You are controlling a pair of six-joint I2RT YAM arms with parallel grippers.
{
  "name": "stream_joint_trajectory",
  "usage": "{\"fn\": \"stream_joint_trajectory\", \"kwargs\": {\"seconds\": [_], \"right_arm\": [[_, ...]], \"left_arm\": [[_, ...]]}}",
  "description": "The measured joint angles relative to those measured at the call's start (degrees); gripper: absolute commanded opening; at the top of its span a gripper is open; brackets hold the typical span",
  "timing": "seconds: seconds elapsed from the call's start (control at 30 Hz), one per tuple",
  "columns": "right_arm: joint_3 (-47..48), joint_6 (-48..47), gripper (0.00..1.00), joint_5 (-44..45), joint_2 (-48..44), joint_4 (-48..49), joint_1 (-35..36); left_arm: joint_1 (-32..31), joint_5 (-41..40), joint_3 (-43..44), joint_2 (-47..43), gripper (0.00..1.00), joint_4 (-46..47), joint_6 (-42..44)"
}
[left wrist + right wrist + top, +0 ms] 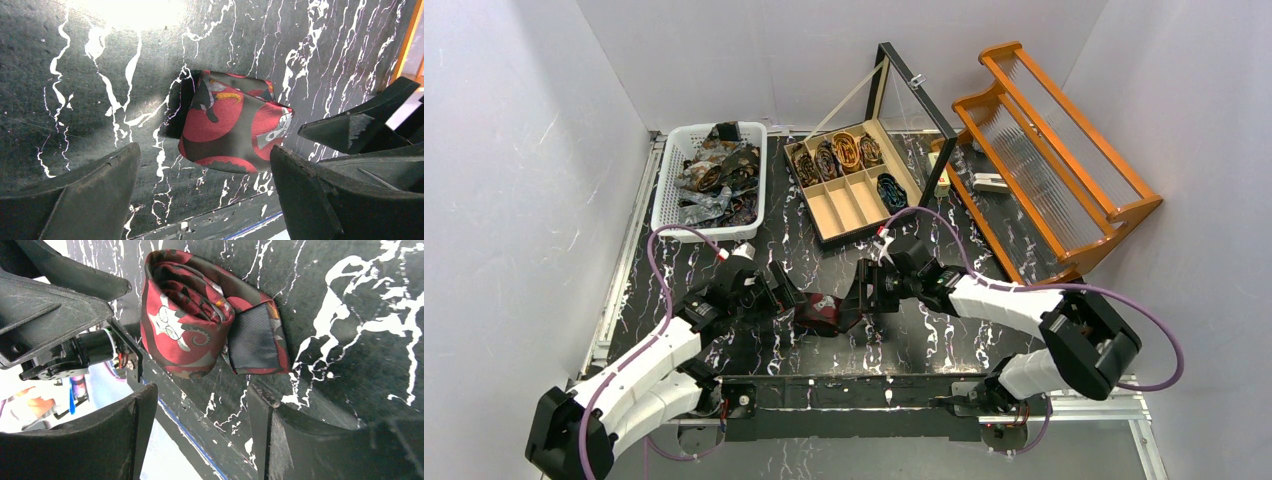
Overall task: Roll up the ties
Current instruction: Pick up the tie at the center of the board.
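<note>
The rolled tie (235,125) is woven cloth with a soft satin sheen, and its turned-out lining (255,335) has a finer ribbed weave. The tabletop (75,100) is a smooth, marbled black sheet (glossy enough to throw glare). The left gripper (205,152) has matt, faintly grainy black plastic fingers (90,195). The basket (664,190) is white plastic, and the rack (1124,222) is varnished wood.

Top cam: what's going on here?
Both arms flank a red-and-black patterned fabric tie, loosely coiled on the black marbled table. The left tool and right tool are open on either side of it. A heap of ties fills the white plastic basket. Several rolled coils sit in the wooden divided box.
</note>
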Motion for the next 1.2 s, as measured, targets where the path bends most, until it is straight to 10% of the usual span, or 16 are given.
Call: {"fn": "stream_joint_trajectory", "kwargs": {"seconds": [1.2], "right_arm": [[5.8, 1.6, 0.34, -9.5, 19.2, 3.1, -1.6]], "left_arm": [[0.0, 7.8, -4.7, 5.0, 0.98, 12.1, 0.5]]}}
